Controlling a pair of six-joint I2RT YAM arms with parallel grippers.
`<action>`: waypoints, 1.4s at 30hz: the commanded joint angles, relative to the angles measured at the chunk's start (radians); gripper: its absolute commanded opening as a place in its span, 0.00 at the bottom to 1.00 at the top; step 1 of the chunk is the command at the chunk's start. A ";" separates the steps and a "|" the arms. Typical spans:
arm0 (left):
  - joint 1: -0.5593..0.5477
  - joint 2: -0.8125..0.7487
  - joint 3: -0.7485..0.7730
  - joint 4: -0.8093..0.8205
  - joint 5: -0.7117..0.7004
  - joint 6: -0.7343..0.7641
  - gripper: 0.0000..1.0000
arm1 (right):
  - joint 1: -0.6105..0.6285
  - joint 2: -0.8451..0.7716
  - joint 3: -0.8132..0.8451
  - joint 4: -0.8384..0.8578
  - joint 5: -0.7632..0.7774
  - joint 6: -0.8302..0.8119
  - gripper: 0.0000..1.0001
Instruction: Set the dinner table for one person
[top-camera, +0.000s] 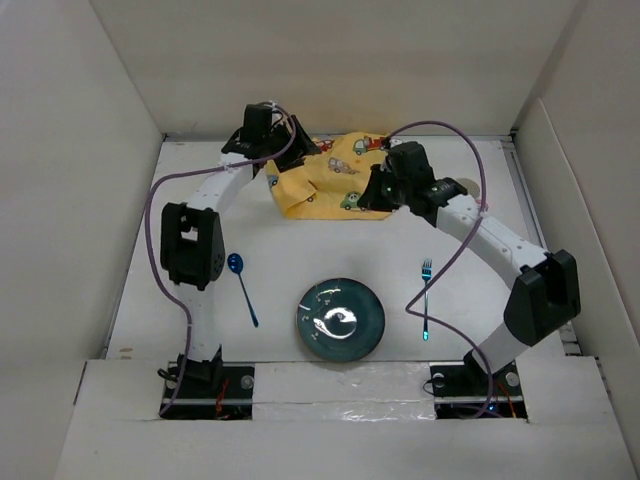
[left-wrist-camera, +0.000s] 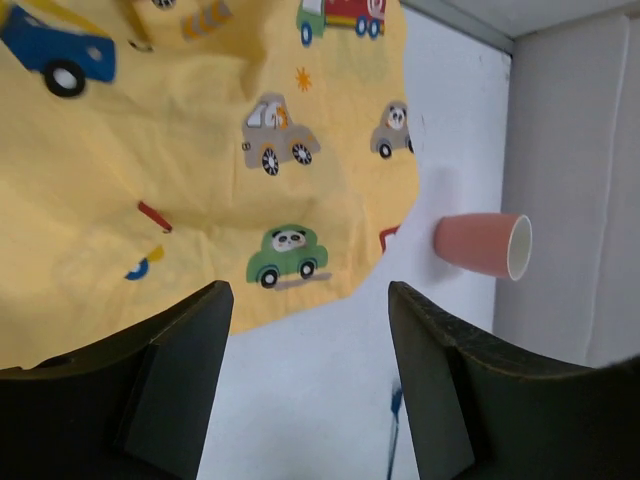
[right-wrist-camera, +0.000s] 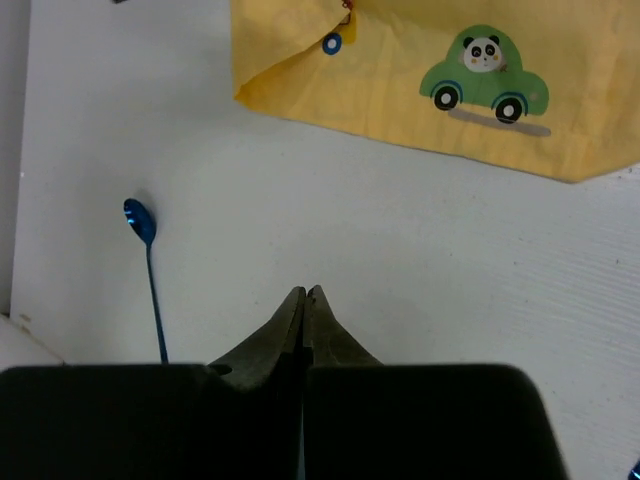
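Spreading the crumpled mat (top-camera: 322, 190) comes first, I judge: left pincer (left-wrist-camera: 308, 300) gapes wide above it, so pinch one edge cleanly (single layer); right pincer (right-wrist-camera: 305, 296), pressed together and empty, should part. White table (top-camera: 290, 255) underlies everything.

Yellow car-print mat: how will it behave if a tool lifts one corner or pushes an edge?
Probably floppy: the yellow mat lies rumpled, with one corner folded over on itself. Lifted by a corner, it would likely drape and bunch rather than stay flat. Pushed, it may wrinkle up instead of sliding across the dinner table.
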 joint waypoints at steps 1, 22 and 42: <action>-0.003 -0.211 0.043 -0.026 -0.194 0.152 0.60 | -0.014 0.054 0.002 0.094 0.041 0.017 0.00; -0.253 0.010 -0.043 -0.105 -0.602 0.708 0.40 | -0.136 0.068 -0.137 0.124 0.062 0.113 0.49; -0.295 0.213 0.067 -0.042 -0.857 0.708 0.46 | -0.174 -0.045 -0.231 0.108 -0.057 0.047 0.49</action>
